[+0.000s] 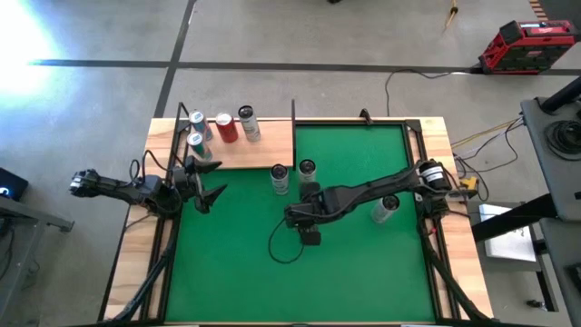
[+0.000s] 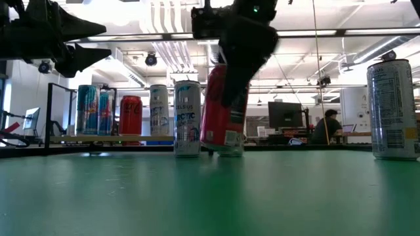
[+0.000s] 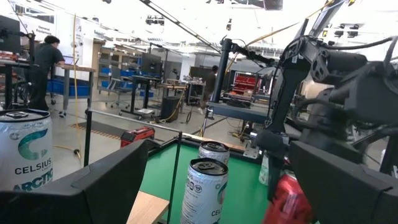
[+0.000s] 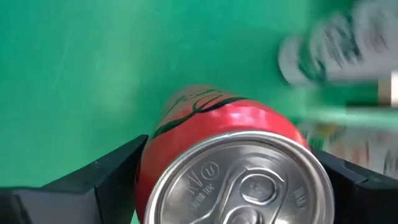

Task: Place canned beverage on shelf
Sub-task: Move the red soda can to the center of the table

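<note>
The red can (image 4: 224,162) sits between the two dark fingers (image 4: 93,180) of the right gripper (image 1: 309,218), one finger on each side of its body, silver top facing the wrist camera. Whether the pads actually press its sides, I cannot tell; the jaws stand about a can's width apart. In the low view the can (image 2: 223,111) tilts a little, its base at or just off the green mat (image 2: 210,196), right beside an upright white Celsius can (image 2: 187,118). From above, the right arm reaches across the mat to mid-table, hiding the red can beneath it.

The shelf (image 1: 245,154) lies at the mat's far left corner, carrying four cans, a red one (image 1: 226,128) among them. Two more cans (image 1: 292,174) stand on the mat just off the shelf's edge, and another can (image 1: 385,209) stands well apart by the right arm.

The left gripper (image 1: 204,182) hovers at the shelf's near edge, fingers spread wide, holding nothing.
</note>
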Motion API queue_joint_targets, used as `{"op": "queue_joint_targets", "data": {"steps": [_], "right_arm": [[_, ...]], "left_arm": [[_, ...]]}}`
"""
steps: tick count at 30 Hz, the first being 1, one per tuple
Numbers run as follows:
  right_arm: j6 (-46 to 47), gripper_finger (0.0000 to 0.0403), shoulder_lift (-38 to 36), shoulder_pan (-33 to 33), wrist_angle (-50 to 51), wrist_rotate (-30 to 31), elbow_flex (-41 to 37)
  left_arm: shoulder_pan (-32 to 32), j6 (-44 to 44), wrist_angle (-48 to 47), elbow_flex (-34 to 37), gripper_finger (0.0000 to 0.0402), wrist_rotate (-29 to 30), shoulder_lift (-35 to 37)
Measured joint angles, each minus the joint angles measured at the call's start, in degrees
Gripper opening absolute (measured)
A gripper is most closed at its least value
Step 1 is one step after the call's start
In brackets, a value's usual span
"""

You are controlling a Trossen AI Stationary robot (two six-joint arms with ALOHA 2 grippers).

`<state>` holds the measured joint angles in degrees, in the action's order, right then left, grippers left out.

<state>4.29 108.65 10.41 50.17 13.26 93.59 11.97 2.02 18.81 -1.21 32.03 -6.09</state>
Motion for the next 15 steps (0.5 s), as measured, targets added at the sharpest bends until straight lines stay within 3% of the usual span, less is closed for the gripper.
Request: {"op": "queue_joint_targets", "data": {"steps": [3, 15], "right_arm": [[-8.95, 0.0325, 1.06, 0.44, 0.43, -1.29, 1.09], [-27.36, 0.0326, 3.89, -0.46, 1.51, -7.71, 8.82]], "left_arm": [[-0.02, 0.00, -0.02, 0.00, 0.0375, 0.01, 0.01], [-0.01, 0.00, -0.03, 0.00, 0.0375, 0.02, 0.00]]}}
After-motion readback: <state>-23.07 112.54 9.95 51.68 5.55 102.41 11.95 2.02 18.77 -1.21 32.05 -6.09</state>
